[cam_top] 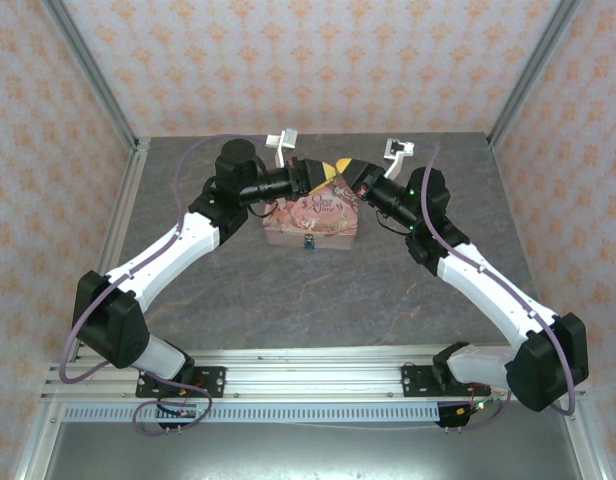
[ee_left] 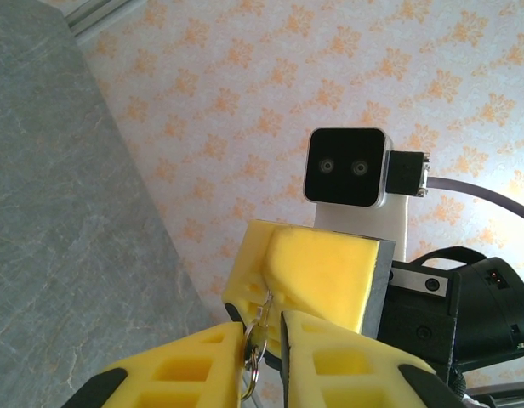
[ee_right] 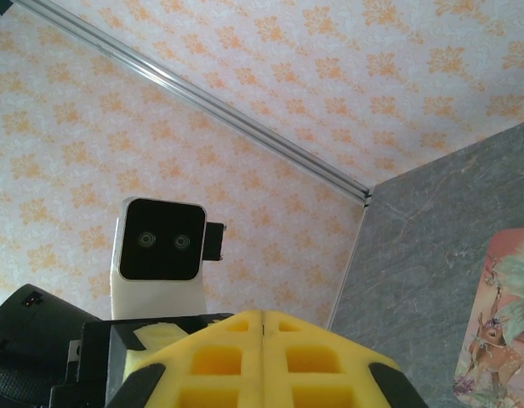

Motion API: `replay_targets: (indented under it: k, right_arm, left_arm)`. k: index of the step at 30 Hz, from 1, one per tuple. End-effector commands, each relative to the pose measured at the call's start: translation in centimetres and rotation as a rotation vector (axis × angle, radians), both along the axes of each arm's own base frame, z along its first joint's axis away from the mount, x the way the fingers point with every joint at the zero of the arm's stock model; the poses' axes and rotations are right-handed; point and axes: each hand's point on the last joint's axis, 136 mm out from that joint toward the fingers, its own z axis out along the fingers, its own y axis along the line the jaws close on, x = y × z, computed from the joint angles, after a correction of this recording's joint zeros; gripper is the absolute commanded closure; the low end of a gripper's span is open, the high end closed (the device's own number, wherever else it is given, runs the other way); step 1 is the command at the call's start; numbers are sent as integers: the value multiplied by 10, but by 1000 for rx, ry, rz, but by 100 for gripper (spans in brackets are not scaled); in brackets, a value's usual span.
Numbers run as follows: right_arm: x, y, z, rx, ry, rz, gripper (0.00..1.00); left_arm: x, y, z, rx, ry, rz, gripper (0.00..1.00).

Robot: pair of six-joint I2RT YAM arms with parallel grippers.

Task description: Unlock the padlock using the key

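The key (ee_left: 253,342) hangs by its ring at the bottom of the left wrist view, held in the right gripper, with the left gripper (ee_left: 262,330) closing around it. The right gripper (ee_right: 262,323) is pressed fully together. The padlock (cam_top: 309,243) sits against the pink box (cam_top: 318,212), upper centre of the desk (cam_top: 288,300). Inserting and turning the key are still to do.

Bright, even light; faint soft shadows on the counter (cam_top: 318,300), wallpaper (ee_left: 483,127) beyond it slightly washed out.
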Motion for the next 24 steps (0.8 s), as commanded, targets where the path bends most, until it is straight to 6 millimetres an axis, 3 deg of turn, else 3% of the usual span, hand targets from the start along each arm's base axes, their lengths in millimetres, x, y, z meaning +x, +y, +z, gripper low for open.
replay_targets:
  k: [1, 7, 12, 13, 18, 19, 21, 24]
  right_arm:
    - [0, 1, 6, 14, -23, -4, 100]
    - [0, 1, 5, 14, -22, -7, 100]
    - [1, -1, 0, 8, -7, -21, 100]
    - [1, -3, -1, 4, 1, -31, 97]
    - [4, -12, -18, -51, 51, -88, 55]
    - [0, -16, -14, -55, 47, -100, 49]
    - [0, -21, -22, -90, 77, -120, 42]
    - [0, -25, -44, -170, 157, -143, 39]
  left_arm:
    - [-8, -2, 8, 3, -50, -38, 86]
    - [-9, 0, 10, 0, -59, -33, 100]
    - [-11, 1, 10, 18, -76, -33, 100]
    - [-12, 3, 9, 36, -78, -29, 100]
    - [-9, 21, -6, 132, -75, 6, 100]
    - [-8, 28, -9, 153, -73, 18, 100]
    - [-8, 41, -18, 206, -71, 40, 100]
    - [-8, 64, -30, 285, -75, 80, 100]
